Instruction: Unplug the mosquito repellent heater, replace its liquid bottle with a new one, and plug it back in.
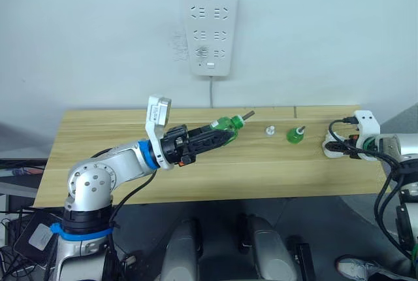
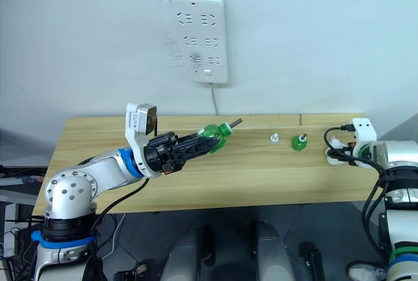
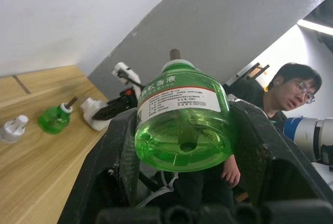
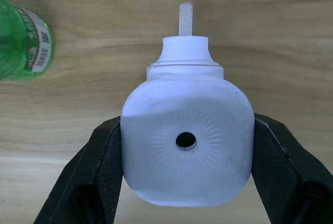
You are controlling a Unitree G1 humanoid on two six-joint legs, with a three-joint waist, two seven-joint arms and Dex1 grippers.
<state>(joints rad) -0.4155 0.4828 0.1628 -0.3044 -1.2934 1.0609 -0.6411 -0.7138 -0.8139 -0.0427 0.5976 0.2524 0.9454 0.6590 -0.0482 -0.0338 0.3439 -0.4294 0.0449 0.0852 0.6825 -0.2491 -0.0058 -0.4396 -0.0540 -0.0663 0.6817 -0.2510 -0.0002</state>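
Item, mosquito repellent heater (image 4: 186,139) — clamped between the right gripper (image 4: 186,182) fingers at the table (image 1: 196,170) edge, about 3 o'clock in the head view, vent hole facing the wrist camera; it is already unplugged from the wall power strip (image 1: 209,29) at 12 o'clock. Item, green liquid bottle (image 3: 182,117) — gripped base-first by the left gripper (image 1: 219,136), wick aimed toward the heater, likely for insertion. A second green bottle (image 1: 295,134) and white cap (image 1: 269,130) stand between the arms.
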